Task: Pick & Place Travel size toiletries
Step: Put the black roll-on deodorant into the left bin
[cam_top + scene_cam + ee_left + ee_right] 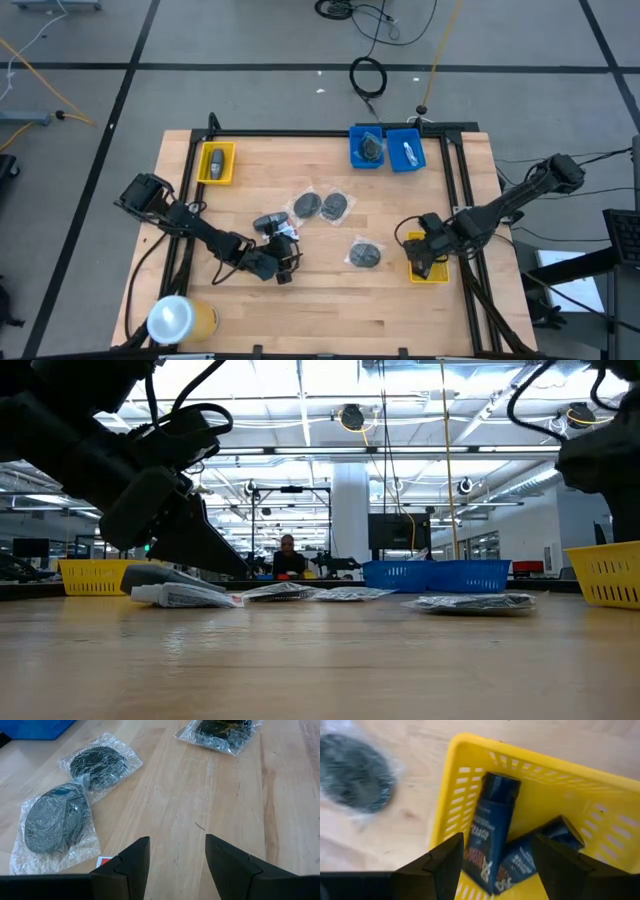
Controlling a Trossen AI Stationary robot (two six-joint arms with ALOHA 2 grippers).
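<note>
Hovering with fingers apart, the left gripper point(285, 262) has the dark mini bottle point(268, 223) and white tube point(287, 233) just beside it, far nearer than the right gripper point(425, 258), spread over its yellow bin point(441, 274).

The two dark tubes point(487, 840) in the yellow bin point(570, 785) at the table's right edge carry orange-and-white lettering, too blurred to read.

We see two matte black jointed arms, the left arm point(200, 228) and the right arm point(500, 205), built of chunky segments with black cables trailing alongside. Each ends in two flat, angular black fingers point(131, 865).
</note>
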